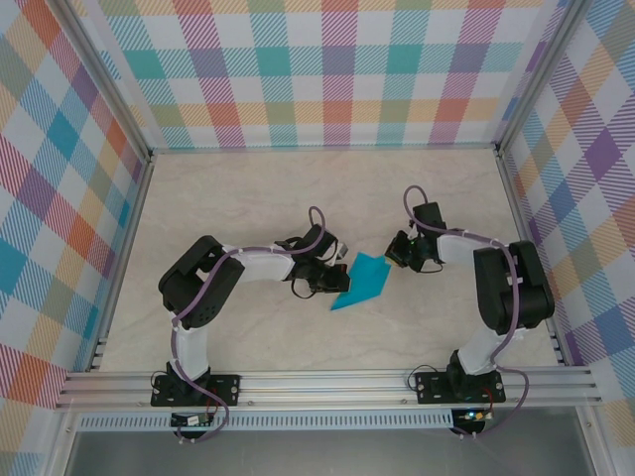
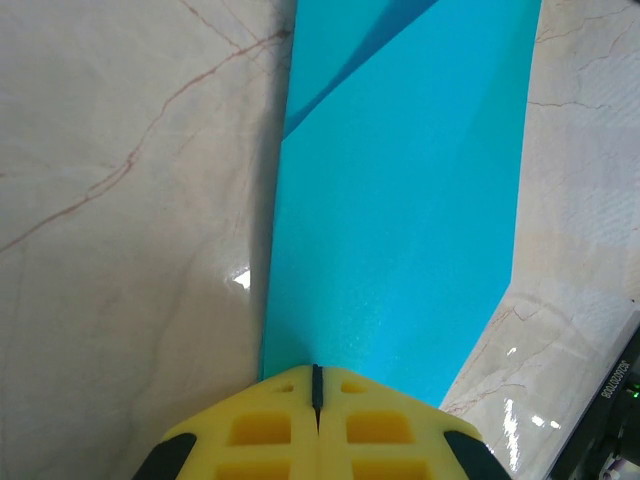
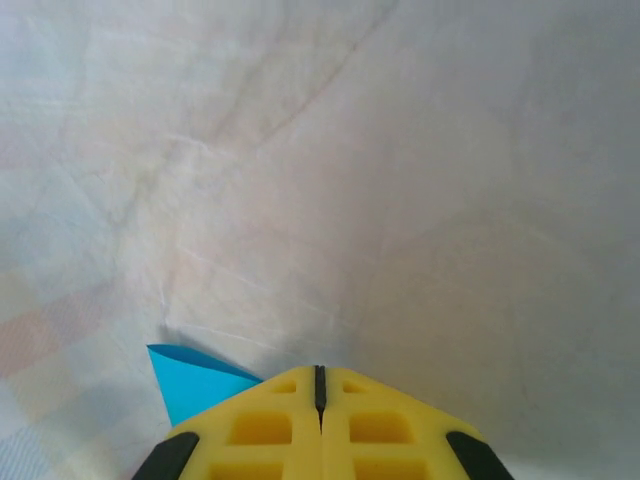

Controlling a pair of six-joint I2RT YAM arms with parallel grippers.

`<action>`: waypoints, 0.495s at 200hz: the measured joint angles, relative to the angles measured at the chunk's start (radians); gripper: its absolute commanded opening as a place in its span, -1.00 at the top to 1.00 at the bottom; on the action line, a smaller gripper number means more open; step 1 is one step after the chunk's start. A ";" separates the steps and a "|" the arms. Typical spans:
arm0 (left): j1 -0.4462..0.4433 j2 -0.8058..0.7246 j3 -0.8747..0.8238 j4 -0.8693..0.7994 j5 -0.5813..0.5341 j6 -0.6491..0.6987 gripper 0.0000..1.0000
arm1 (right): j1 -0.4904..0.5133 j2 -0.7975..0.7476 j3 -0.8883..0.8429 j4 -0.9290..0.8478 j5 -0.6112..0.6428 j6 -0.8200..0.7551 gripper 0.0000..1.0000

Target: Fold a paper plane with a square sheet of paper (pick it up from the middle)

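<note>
1. Lying flat on the table [image 1: 248, 188], the folded paper [image 1: 363, 283] sits between both grippers.
2. Left gripper [image 2: 317, 385], closed and empty, meets the paper's near edge.
3. Right gripper [image 3: 320, 385], closed, is holding a paper corner.

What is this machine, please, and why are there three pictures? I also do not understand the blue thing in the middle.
These are two robot arms bolted to the near edge of a table. One picture looks down from above; the other two come from a small camera on each wrist, so the yellow shape at the bottom is that arm's own pincer. The blue thing is a partly folded sheet of paper lying flat on the table, on its way to becoming a paper plane. The left pincer is shut, its tip at the paper's edge. The right pincer is also shut, holding a paper corner. Whether the left one grips the paper is not clear.
</note>
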 measured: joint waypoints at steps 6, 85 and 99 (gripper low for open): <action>0.000 0.000 0.000 0.000 0.001 0.000 1.00 | 0.000 -0.017 -0.006 0.008 -0.001 0.006 1.00; 0.000 0.001 0.005 -0.005 0.005 0.000 1.00 | 0.208 -0.080 -0.112 0.131 -0.140 0.079 1.00; 0.000 0.001 0.005 -0.005 0.006 0.000 1.00 | 0.220 -0.060 -0.117 0.144 -0.153 0.095 1.00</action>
